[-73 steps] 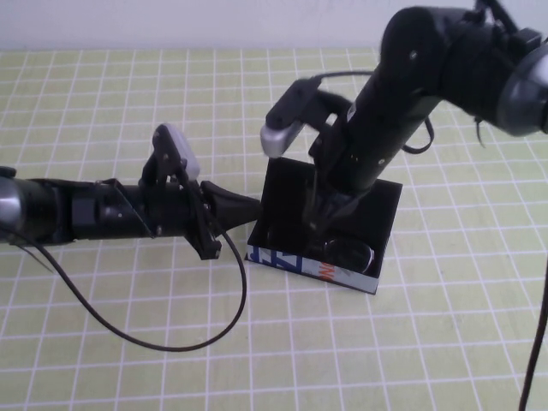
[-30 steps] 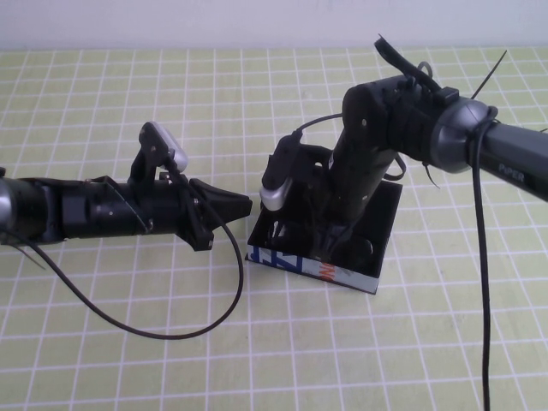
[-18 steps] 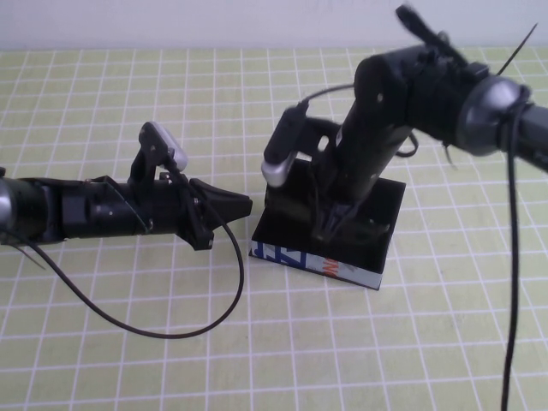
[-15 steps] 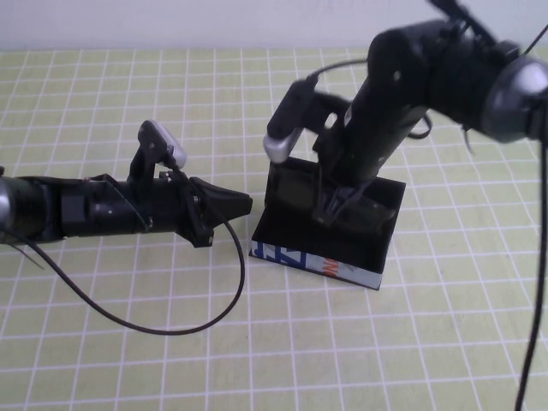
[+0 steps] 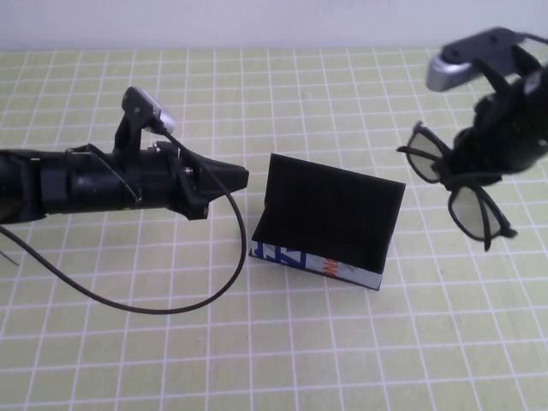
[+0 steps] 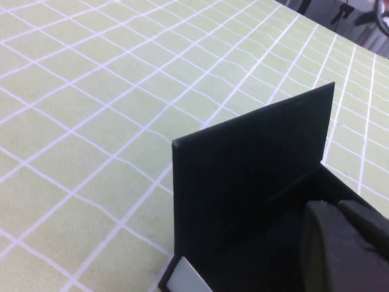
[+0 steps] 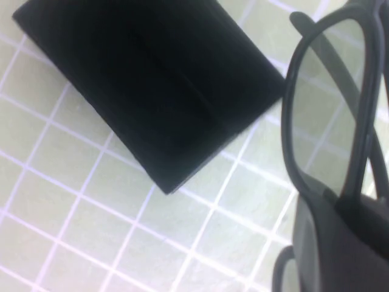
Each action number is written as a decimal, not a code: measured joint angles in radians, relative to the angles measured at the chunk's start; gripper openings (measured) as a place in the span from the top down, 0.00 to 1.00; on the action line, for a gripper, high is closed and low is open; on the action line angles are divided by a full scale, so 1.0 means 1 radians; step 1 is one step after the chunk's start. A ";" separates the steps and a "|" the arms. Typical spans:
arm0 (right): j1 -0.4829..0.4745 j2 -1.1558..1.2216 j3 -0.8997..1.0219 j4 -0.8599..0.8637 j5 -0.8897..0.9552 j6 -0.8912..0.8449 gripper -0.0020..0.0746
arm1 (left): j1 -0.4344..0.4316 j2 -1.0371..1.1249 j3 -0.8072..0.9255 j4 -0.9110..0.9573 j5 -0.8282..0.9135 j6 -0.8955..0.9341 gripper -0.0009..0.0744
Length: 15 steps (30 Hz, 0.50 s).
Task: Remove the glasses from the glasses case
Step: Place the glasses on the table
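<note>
Right gripper [image 5: 479, 171] lifted away pinching glasses [image 5: 458, 184], left gripper [image 5: 231, 178] jaws together beside glasses case [image 5: 330, 218]

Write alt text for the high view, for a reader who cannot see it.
The right gripper holds black thick-framed plastic glasses in the air, right of the open, rectangular black glasses case on a green grid-patterned table. The left gripper, closed, points at the case's left edge.

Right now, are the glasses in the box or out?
Out. The right tool holds the black thick-framed glasses in the air beside the open black rectangular case.
</note>
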<state>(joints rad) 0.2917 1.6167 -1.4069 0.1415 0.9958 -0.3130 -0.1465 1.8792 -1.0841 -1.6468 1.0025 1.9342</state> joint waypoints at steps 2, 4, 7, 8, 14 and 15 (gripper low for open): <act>-0.015 -0.050 0.087 0.025 -0.057 0.030 0.95 | 0.000 -0.001 0.000 0.005 -0.001 -0.007 0.99; -0.020 -0.078 0.174 0.039 -0.117 0.068 0.95 | 0.000 -0.001 0.000 0.012 -0.008 -0.010 0.99; -0.020 -0.084 0.276 0.048 -0.199 0.120 0.95 | 0.000 -0.001 0.000 0.017 -0.014 -0.013 0.99; -0.020 -0.082 0.297 0.048 -0.219 0.133 0.95 | 0.000 -0.001 0.000 0.017 -0.016 -0.013 0.99; -0.022 -0.020 0.347 0.077 -0.321 0.168 0.95 | 0.000 -0.001 0.000 0.018 -0.023 -0.013 0.99; -0.022 -0.007 0.347 0.079 -0.333 0.169 0.95 | 0.000 -0.001 0.000 0.018 -0.027 -0.013 0.99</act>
<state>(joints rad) 0.2699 1.6097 -1.0602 0.2208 0.6627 -0.1436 -0.1465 1.8785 -1.0841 -1.6288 0.9752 1.9215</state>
